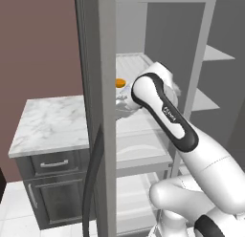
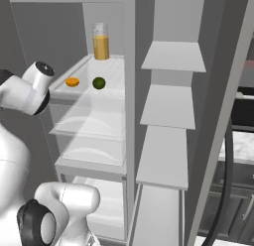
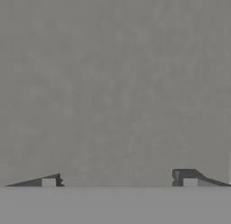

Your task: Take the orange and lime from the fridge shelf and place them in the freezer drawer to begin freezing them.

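Up on the fridge shelf [image 2: 113, 74] you have the orange [image 2: 72, 82] and lime [image 2: 99, 83] side by side, apart, near its front edge. Juice glass [image 2: 101, 40] stands upright behind them at the back. From the left base view, the orange [image 1: 120, 82] peeks past the door edge. Your gripper [image 3: 118, 181] faces a flat grey surface, finger tips [image 3: 48, 181] spread wide with nothing between them.

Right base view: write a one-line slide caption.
Small round orange and dark-green lime sit side by side on the ridged white fridge shelf.
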